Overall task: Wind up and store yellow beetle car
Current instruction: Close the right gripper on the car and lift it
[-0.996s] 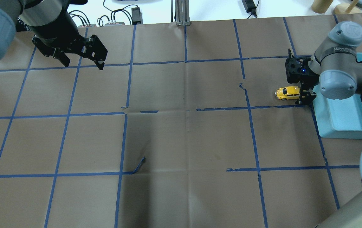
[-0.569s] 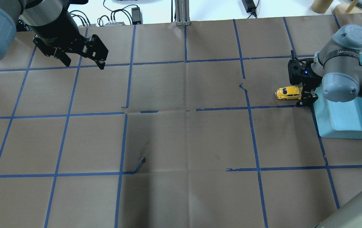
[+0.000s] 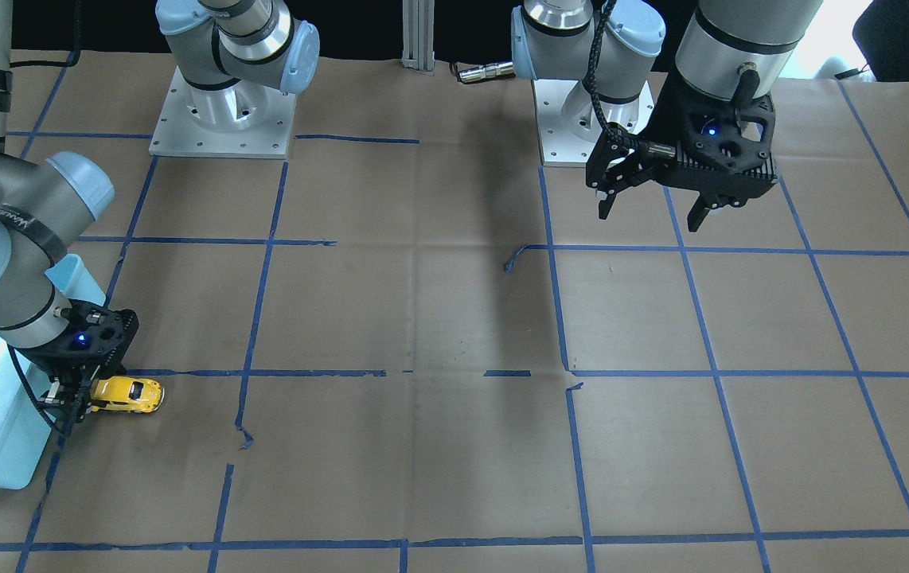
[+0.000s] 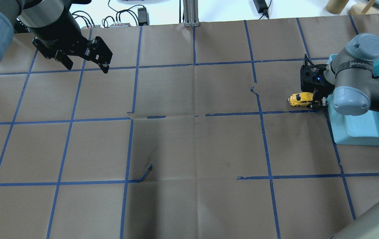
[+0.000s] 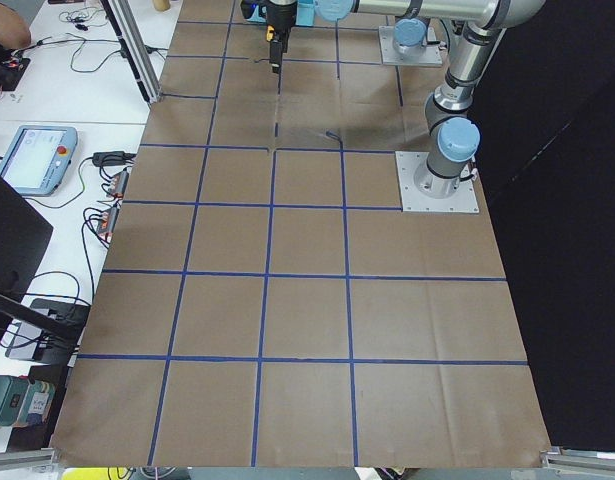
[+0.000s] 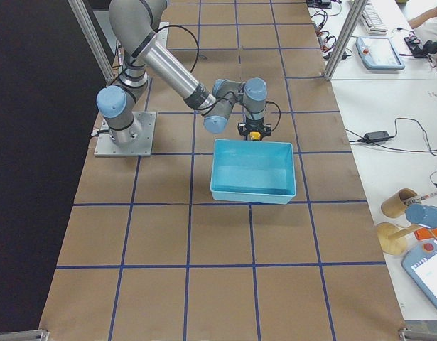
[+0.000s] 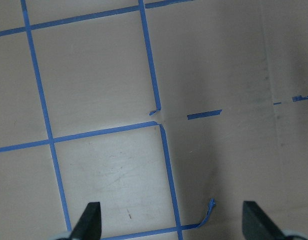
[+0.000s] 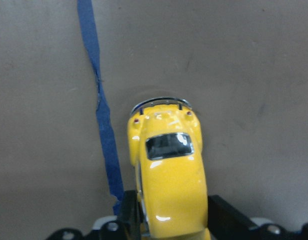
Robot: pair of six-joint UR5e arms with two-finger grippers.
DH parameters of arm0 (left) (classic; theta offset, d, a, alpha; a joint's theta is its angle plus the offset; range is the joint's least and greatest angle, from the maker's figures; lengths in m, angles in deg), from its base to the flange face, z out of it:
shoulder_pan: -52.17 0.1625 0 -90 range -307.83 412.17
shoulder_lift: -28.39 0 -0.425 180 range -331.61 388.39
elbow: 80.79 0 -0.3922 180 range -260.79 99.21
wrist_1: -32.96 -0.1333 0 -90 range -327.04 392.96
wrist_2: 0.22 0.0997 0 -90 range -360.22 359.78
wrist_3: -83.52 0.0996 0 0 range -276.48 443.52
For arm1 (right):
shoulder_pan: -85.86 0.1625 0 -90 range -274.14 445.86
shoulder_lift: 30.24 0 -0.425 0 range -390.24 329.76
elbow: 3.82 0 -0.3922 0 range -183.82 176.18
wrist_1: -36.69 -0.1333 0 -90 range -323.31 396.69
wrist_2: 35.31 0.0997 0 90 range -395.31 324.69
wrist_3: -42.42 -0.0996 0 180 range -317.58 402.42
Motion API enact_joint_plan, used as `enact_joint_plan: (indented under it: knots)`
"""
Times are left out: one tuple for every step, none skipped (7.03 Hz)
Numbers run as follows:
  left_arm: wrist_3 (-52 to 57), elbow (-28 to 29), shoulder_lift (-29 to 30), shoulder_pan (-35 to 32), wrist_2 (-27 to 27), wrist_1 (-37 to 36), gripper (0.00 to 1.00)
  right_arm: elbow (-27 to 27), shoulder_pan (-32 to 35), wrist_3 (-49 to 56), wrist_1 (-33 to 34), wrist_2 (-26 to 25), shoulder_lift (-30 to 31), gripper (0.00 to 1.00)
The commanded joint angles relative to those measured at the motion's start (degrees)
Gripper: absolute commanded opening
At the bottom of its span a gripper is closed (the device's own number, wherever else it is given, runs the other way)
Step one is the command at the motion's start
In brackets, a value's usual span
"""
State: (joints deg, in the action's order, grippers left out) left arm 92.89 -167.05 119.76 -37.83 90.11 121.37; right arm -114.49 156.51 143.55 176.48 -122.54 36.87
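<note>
The yellow beetle car (image 4: pixel 300 99) rests on the brown paper just left of the blue bin, and also shows in the front view (image 3: pixel 130 394). My right gripper (image 4: pixel 316 101) is low at the car's bin-side end. In the right wrist view the car (image 8: pixel 169 175) fills the space between the two black fingers (image 8: pixel 127 212), which are still closing around it. My left gripper (image 4: pixel 86 66) hangs open and empty above the far left of the table, its fingertips (image 7: pixel 91 220) spread wide over bare paper.
A light blue bin (image 4: pixel 362 132) stands at the table's right edge, right beside the car and under my right arm. Blue tape lines grid the brown paper (image 4: pixel 192 149). Cables and power bricks (image 4: pixel 142 15) lie past the far edge.
My right wrist has lowered slightly and the gripper has settled around the car's end. The car has shifted very slightly. The left arm has barely moved.
</note>
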Motion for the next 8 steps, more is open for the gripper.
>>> enact_joint_plan:
  knots:
    - [0.04,-0.05,-0.32,0.0,0.02,0.01,1.0,0.11,0.01,-0.49,0.31,-0.22,0.48,0.38]
    - [0.04,-0.05,-0.32,0.0,0.02,0.01,1.0,0.54,0.18,-3.11,0.22,-0.22,0.75,0.35]
    - [0.04,-0.05,-0.32,0.0,0.02,0.01,1.0,1.85,1.14,-6.18,-0.21,-0.05,1.62,0.34]
    - [0.04,-0.05,-0.32,0.0,0.11,0.01,1.0,4.39,2.98,-8.56,-2.83,-0.05,2.41,0.34]
    - [0.04,-0.05,-0.32,0.0,0.11,0.01,1.0,6.5,3.35,-10.23,-7.03,-0.05,2.85,0.33]
    - [0.04,-0.05,-0.32,0.0,0.11,0.01,1.0,8.44,3.18,-10.43,-8.46,-0.05,3.03,0.31]
    - [0.04,-0.05,-0.32,0.0,0.11,0.01,1.0,12.2,3.26,-11.38,-12.65,-0.05,3.82,0.31]
    - [0.04,-0.14,-0.32,0.0,0.11,0.01,1.0,17.11,3.17,-15.92,-19.57,-0.22,4.69,0.31]
